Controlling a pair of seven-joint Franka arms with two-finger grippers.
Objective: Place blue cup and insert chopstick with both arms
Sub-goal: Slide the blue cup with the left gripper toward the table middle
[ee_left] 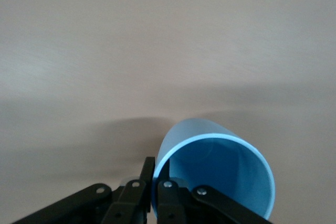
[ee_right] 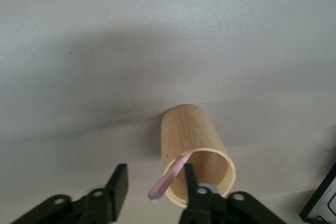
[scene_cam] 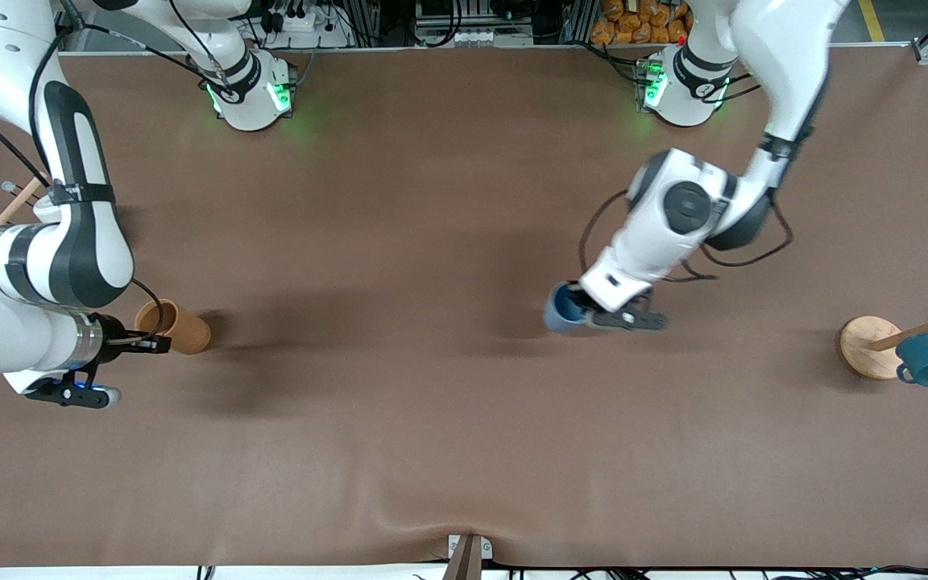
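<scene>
The right hand [scene_cam: 113,370], low at the frame's left edge, hangs spread wide around the chopstick [ee_right: 167,180], which leans in the brown cup [scene_cam: 174,325], ready for picking. At centre-right, the left hand [scene_cam: 593,310] pinches the blue cup [scene_cam: 562,308] by its rim over the tabletop [scene_cam: 432,451], wrist bent downward, seemingly carrying it for placement.
</scene>
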